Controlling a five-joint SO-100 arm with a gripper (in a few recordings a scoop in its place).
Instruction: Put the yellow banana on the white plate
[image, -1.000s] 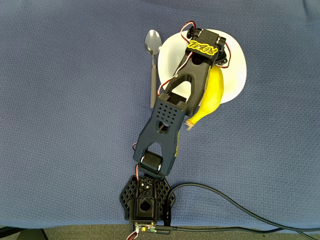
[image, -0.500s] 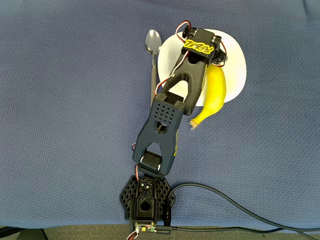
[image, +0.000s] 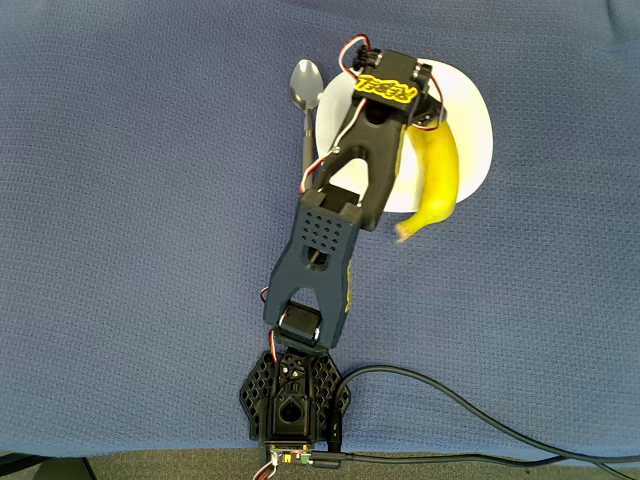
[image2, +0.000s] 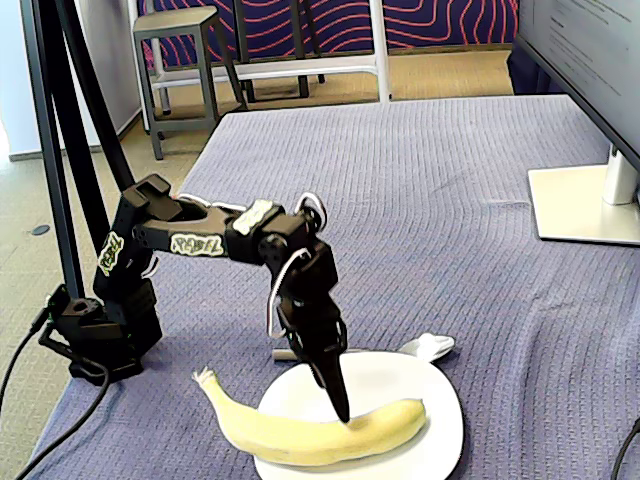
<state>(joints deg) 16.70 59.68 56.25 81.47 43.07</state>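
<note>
Yellow banana (image: 437, 178) is seen lying across the white plate (image: 475, 150) toward 4 o'clock in the overhead view, its stem end overhanging the rim; a second ago it lay closer against the arm. The gripper (image2: 340, 405) is pointed down onto the fruit's middle; whether its fingers are spread cannot be told. A spoon (image: 304, 85) is placed at the plate's 9 o'clock.

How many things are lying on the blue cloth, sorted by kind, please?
Fruit: 1, the yellow banana.
Dishes: 1, the white plate.
Cutlery: 1, the grey spoon.
Total: 3.
</note>
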